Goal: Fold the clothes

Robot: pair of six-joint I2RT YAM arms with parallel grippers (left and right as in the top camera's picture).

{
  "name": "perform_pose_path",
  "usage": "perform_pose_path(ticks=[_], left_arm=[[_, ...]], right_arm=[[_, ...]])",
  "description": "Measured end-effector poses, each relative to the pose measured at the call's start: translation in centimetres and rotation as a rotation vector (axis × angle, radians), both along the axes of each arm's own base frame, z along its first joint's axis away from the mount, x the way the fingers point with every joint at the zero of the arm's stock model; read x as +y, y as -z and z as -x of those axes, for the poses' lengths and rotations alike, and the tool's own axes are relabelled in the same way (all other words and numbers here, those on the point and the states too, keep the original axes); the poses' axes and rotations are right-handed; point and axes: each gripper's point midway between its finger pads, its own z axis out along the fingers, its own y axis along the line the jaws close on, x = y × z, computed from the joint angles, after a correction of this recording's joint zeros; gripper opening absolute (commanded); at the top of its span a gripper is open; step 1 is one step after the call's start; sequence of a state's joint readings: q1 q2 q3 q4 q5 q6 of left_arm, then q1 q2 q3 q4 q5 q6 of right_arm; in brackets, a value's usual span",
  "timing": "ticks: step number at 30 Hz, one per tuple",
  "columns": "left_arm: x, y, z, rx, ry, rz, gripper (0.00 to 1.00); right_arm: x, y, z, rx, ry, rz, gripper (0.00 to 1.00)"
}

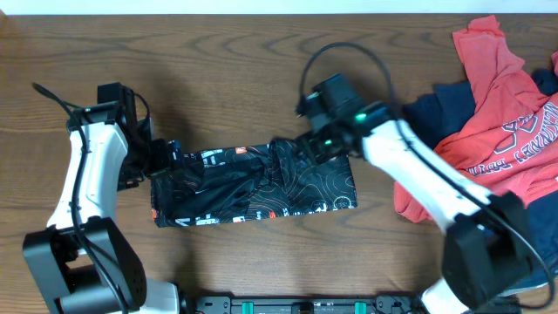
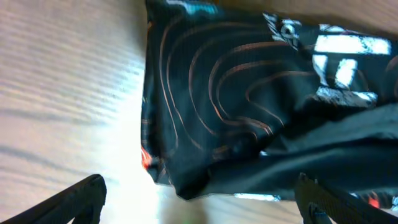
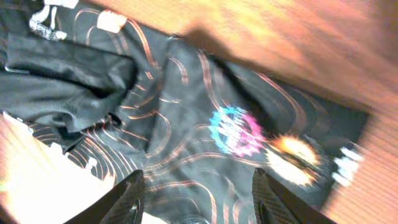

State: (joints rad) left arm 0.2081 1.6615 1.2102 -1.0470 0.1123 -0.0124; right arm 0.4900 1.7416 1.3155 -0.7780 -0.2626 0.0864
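The black jersey [image 1: 253, 185] with thin wavy lines lies folded into a long band mid-table. It fills the left wrist view [image 2: 261, 106] and the right wrist view [image 3: 186, 124]. My left gripper [image 1: 155, 161] is open at the band's left end, fingers [image 2: 199, 205] spread with the cloth's end between them. My right gripper [image 1: 316, 144] is open just above the band's upper right part, fingers [image 3: 198, 199] spread over the cloth and holding nothing. A red tee [image 1: 506, 105] lies on a navy garment [image 1: 436, 109] at the right.
The wooden table [image 1: 218, 61] runs under everything. The pile of red and navy clothes reaches the table's right edge. The arm bases stand at the front edge [image 1: 288, 305].
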Motion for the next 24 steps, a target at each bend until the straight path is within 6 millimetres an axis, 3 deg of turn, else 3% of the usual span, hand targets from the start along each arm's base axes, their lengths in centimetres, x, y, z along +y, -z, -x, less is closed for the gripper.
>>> perform_pose_path(ticks=[8,12,16,22,24], left_arm=[[1.6,5.6,0.1,0.125,0.067,0.023,0.98],[1.6,7.3,0.4,0.169,0.085,0.039,0.99],[1.4,8.3,0.8,0.208,0.096,0.052,0.89],[1.0,8.5,1.3,0.256,0.095,0.085,0.36],[0.7,8.5,1.6,0.268,0.095,0.105,0.29]], right_arm=[[-3.5,0.4,0.2,0.069,0.077,0.044,0.54],[-3.8,0.4,0.1,0.07,0.086,0.045,0.53],[-3.8,0.4,0.1,0.071,0.086,0.045,0.54],[-3.8,0.4,0.1,0.072,0.087,0.048,0.53],[-3.9,0.5,0.2,0.075,0.087,0.051,0.54]])
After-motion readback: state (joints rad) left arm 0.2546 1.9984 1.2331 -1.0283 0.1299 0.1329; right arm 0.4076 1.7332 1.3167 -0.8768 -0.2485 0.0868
